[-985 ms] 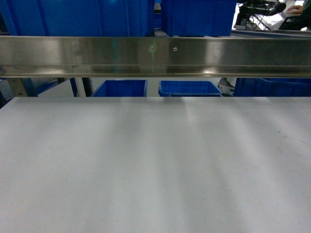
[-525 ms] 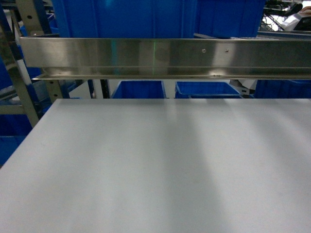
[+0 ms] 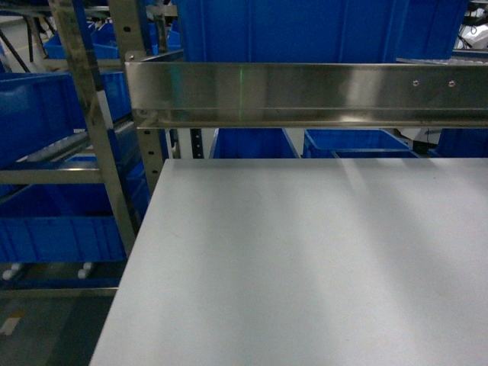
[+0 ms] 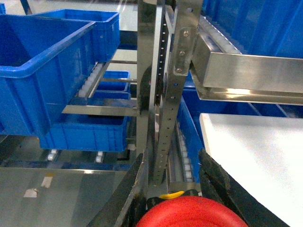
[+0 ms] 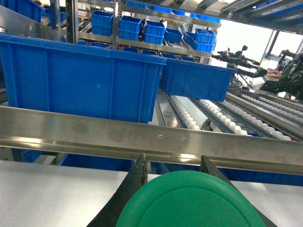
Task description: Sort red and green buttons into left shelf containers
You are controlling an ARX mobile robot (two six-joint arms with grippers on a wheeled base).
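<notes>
view swung left, rack upright (image 3: 95, 130) beside white table (image 3: 305, 259), left tool (image 4: 173, 189) gripping red button (image 4: 191, 213), right tool (image 5: 173, 168) gripping green button (image 5: 189, 201)

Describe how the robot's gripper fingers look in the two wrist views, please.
Only the fingers show. The left gripper has two black fingers, flat and blade-like, narrowing to pointed tips, with a matte finish. The right gripper has the same kind of black tapered fingers. No cables, markings or labels are visible on them, and the arms themselves are out of view.
</notes>
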